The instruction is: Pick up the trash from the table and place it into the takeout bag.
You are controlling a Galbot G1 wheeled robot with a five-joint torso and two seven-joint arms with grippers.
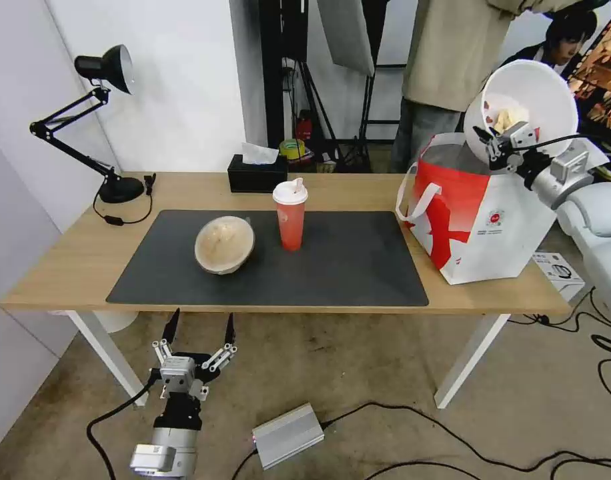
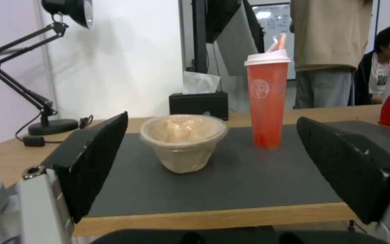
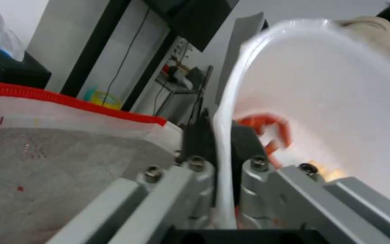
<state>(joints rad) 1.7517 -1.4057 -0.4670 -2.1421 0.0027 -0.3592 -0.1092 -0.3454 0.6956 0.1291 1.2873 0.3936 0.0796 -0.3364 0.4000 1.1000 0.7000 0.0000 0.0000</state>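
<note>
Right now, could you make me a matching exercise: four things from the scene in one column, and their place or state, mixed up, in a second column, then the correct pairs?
Things:
1. white bowl
2. red cup
3. tan bowl
4. left pincer

Places or states:
A. open, below the table's near edge
B. upright on the mat
C. tilted on the mat
D. clamped at its rim by the right pincer, above the takeout bag

Pairs: 1-D, 2-B, 3-C, 4-A

Bright, even indoor light; soft shadows; right wrist view blurred close-up.
</note>
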